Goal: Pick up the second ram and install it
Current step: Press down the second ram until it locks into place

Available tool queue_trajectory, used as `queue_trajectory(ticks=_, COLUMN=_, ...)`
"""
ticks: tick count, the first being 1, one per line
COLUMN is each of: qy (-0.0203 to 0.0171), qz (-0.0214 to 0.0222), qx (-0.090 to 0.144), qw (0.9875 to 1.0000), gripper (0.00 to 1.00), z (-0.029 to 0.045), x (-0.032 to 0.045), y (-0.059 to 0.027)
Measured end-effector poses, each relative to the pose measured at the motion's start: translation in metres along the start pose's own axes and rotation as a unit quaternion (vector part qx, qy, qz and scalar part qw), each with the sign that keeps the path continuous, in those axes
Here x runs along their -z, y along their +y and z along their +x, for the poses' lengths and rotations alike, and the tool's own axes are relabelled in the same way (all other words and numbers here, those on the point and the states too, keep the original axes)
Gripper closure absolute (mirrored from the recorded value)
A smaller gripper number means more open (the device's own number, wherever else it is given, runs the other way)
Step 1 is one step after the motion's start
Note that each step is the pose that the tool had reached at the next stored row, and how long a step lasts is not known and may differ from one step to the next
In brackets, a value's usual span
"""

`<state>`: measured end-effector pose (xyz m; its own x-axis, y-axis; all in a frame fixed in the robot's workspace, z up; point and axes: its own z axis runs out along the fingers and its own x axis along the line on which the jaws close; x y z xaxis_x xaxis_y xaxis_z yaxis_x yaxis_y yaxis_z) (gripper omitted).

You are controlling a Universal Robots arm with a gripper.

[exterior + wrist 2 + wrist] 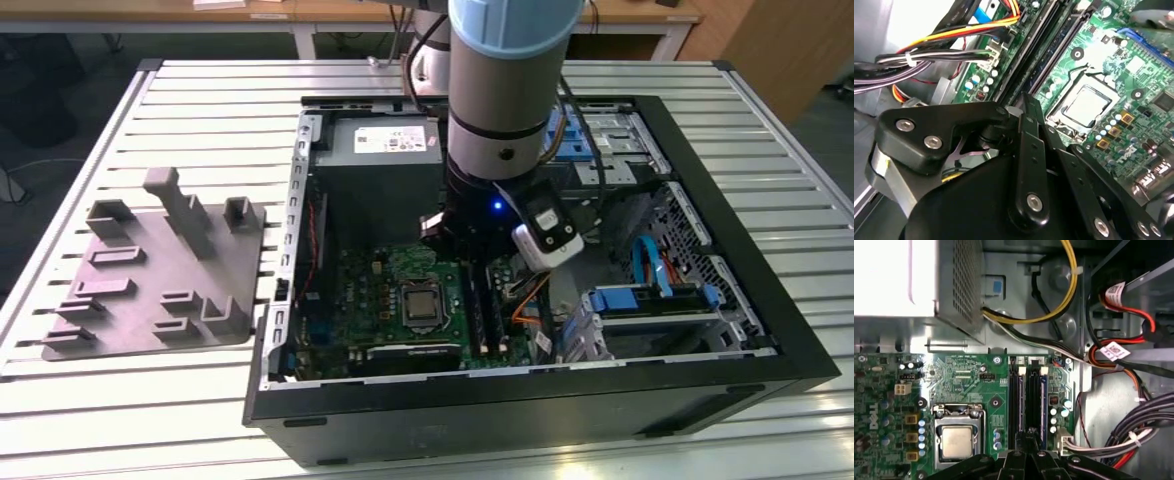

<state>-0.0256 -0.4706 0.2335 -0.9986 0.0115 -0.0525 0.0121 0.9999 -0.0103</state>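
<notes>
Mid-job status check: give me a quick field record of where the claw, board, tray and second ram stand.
claw: low over the memory slots, inside the open computer case
motherboard: green, CPU socket beside the slots
holder tray: grey, on the slatted table, at the exterior view's left of the case
second ram: cannot tell whether held or seated

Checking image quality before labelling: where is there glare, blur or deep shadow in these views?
First wrist view: the pale grey metal power supply box is blown out white. Second wrist view: the black gripper linkage is close and soft, and the corner beyond the wires is washed out. Exterior view: the black computer case interior is dim.
</notes>
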Motion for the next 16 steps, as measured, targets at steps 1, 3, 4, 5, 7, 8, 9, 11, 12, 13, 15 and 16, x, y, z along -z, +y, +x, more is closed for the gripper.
queue_trajectory(ticks=1, qy=0.0000, qz=-0.0001, qx=0.000, qw=1.0000, gripper=0.89, z=-0.0002, x=0.0032, y=0.0000)
queue_trajectory(ticks=3, qy=0.0001, qz=0.0001, qx=0.000, qw=1.0000, gripper=0.89, z=-0.0006, x=0.0107, y=-0.0001)
queue_trajectory(ticks=4, qy=0.0000, qz=0.0000, qx=0.000, qw=1.0000, gripper=0.89, z=-0.0008, x=0.0146, y=-0.0001)
queue_trajectory(ticks=5, qy=0.0000, qz=-0.0001, qx=0.000, qw=1.0000, gripper=0.89, z=-0.0010, x=0.0188, y=-0.0001)
queue_trajectory(ticks=7, qy=-0.0001, qz=0.0000, qx=0.000, qw=1.0000, gripper=0.89, z=-0.0015, x=0.0278, y=-0.0002)
queue_trajectory(ticks=8, qy=-0.0001, qz=0.0000, qx=0.000, qw=1.0000, gripper=0.89, z=-0.0017, x=0.0317, y=-0.0002)
queue_trajectory(ticks=9, qy=-0.0002, qz=0.0000, qx=0.000, qw=1.0000, gripper=0.89, z=-0.0018, x=0.0343, y=-0.0003)
queue_trajectory(ticks=11, qy=-0.0003, qz=-0.0001, qx=0.000, qw=1.0000, gripper=0.89, z=-0.0019, x=0.0359, y=-0.0003)
queue_trajectory(ticks=12, qy=-0.0003, qz=-0.0001, qx=0.000, qw=1.0000, gripper=0.89, z=-0.0019, x=0.0359, y=-0.0003)
queue_trajectory(ticks=13, qy=-0.0003, qz=-0.0001, qx=0.000, qw=1.0000, gripper=0.89, z=-0.0019, x=0.0361, y=-0.0003)
queue_trajectory(ticks=15, qy=-0.0003, qz=-0.0001, qx=0.000, qw=1.0000, gripper=0.89, z=-0.0019, x=0.0361, y=-0.0003)
queue_trajectory(ticks=16, qy=-0.0003, qz=0.0000, qx=0.000, qw=1.0000, gripper=0.89, z=-0.0019, x=0.0362, y=-0.0003)
